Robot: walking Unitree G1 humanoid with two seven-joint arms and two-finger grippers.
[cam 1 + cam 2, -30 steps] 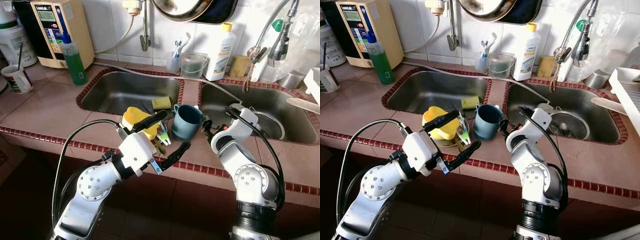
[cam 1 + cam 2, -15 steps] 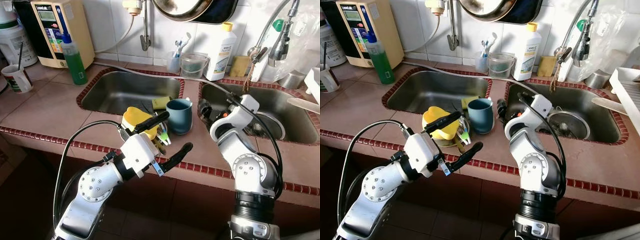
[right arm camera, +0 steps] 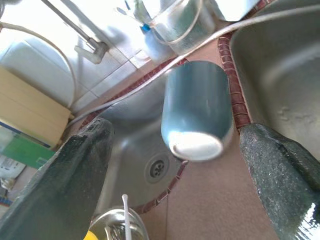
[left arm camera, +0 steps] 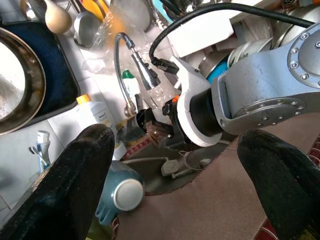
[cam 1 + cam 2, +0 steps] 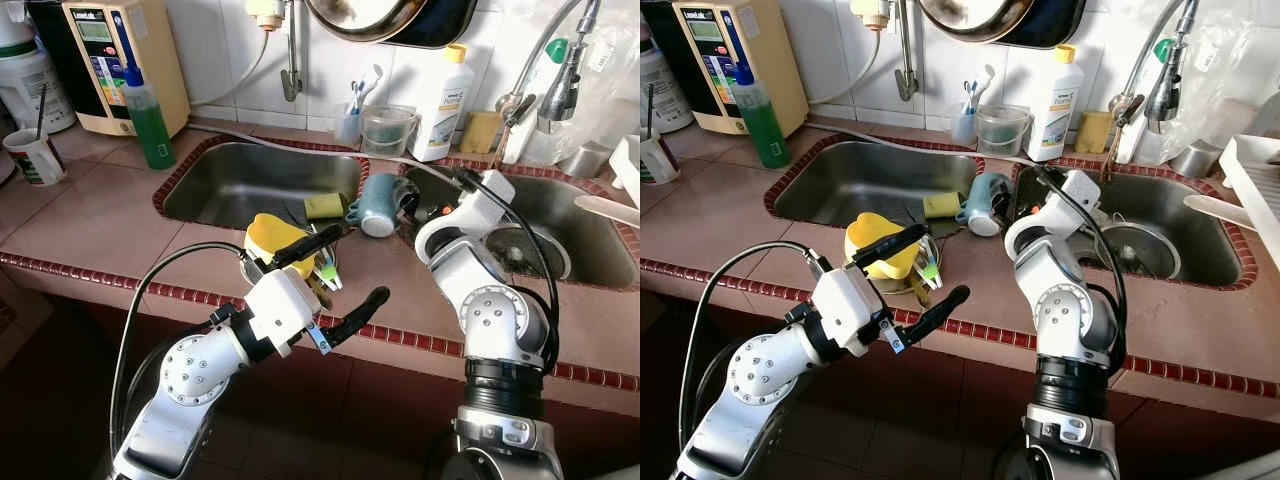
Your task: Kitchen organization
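Note:
A blue mug [image 5: 376,205] lies tipped on its side on the tiled divider between the two sinks, its base facing the counter front. My right gripper [image 3: 177,130] is open just to the right of the mug, fingers spread wide on either side and apart from it. My left gripper [image 5: 361,262] hangs open over the counter's front edge, with nothing between its fingers. Under its upper finger a yellow bowl [image 5: 270,232] sits in a metal bowl with utensils. A yellow-green sponge [image 5: 322,205] rests at the left sink's rim beside the mug.
The left sink [image 5: 240,185] and right sink [image 5: 560,215] take up the counter's back. A green soap bottle [image 5: 148,118], a white bottle [image 5: 440,92], a clear cup [image 5: 385,130] and a hose faucet [image 5: 556,75] stand along the wall. A white rack [image 5: 1255,180] is at the far right.
The blue mug went from the counter front back toward the sinks, stood upright half a second ago, and now lies tipped on the divider. My right arm moved back with it. The left arm barely moved.

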